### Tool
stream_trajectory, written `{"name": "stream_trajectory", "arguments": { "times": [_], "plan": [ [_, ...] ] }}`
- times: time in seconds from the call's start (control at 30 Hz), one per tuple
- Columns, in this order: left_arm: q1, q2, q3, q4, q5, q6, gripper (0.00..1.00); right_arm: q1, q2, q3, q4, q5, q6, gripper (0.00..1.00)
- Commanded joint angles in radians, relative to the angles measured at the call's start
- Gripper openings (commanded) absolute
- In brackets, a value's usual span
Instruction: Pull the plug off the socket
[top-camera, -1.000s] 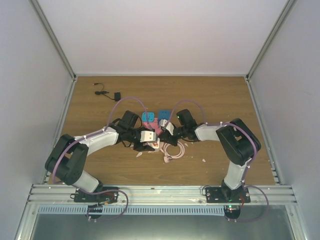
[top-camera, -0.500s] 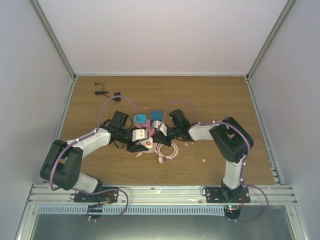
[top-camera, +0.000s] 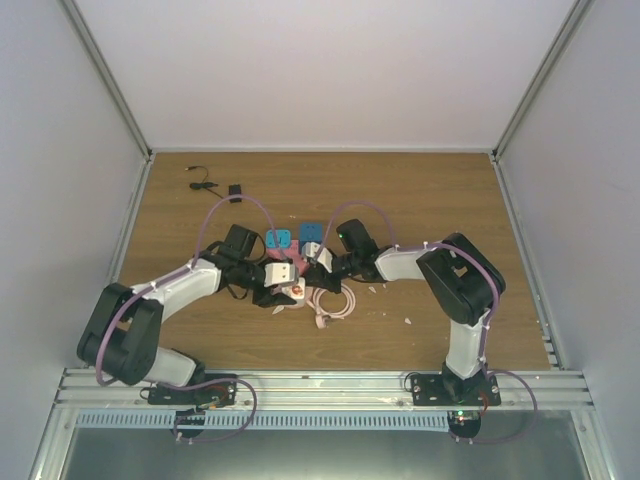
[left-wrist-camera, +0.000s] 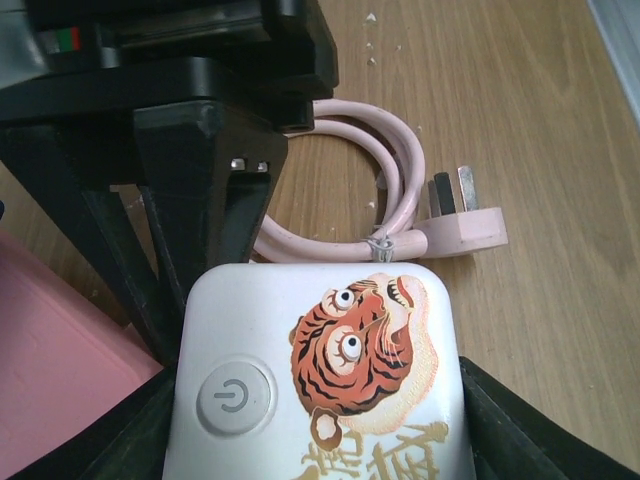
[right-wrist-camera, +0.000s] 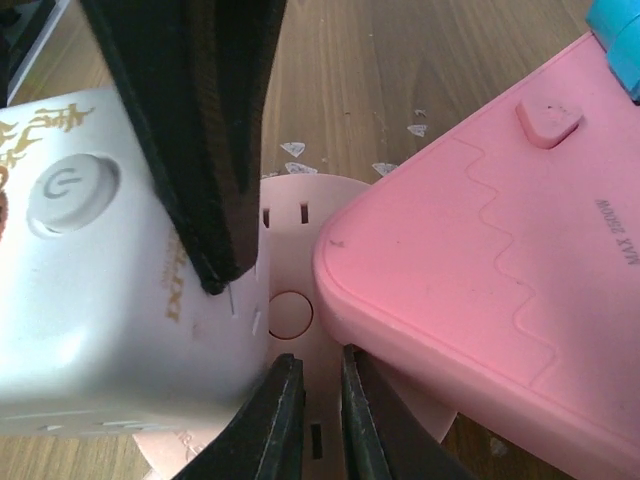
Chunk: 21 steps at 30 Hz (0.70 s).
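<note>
The plug (left-wrist-camera: 300, 340) is a white cube with a tiger print and a power button. My left gripper (left-wrist-camera: 320, 430) is shut on it, with a black finger on each side. In the right wrist view the plug (right-wrist-camera: 90, 300) sits on the pale salmon-pink socket (right-wrist-camera: 290, 300), whose face has small slots. My right gripper (right-wrist-camera: 312, 400) has its fingers close together against the socket face beside the plug. In the top view both grippers meet at the table's middle over the plug (top-camera: 293, 289).
A bright pink block (right-wrist-camera: 480, 270) marked MAX 2500W lies against the socket, with blue plugs (top-camera: 282, 240) behind it. A coiled pink cable (left-wrist-camera: 395, 180) ends in a three-pin plug (left-wrist-camera: 460, 220). A small black cable (top-camera: 210, 185) lies at the back left. White scraps (top-camera: 407, 321) dot the table.
Both grippers and the things they hold have shifted left together, and the left arm has stretched out further left. The last half second shows almost no movement.
</note>
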Motion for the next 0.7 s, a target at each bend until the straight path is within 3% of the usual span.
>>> {"name": "stream_trajectory", "arguments": {
  "times": [0.0, 0.2, 0.67],
  "plan": [
    [-0.050, -0.113, -0.074, 0.121, 0.045, 0.028, 0.33, 0.027, 0.087, -0.014, -0.129, 0.116, -0.007, 0.13],
    [-0.079, -0.181, -0.126, 0.188, -0.030, 0.016, 0.32, 0.028, 0.099, -0.010, -0.134, 0.123, -0.007, 0.13],
    [-0.014, -0.026, 0.077, -0.008, 0.205, -0.056, 0.33, 0.052, 0.107, -0.014, -0.128, 0.184, -0.026, 0.13]
  ]
}}
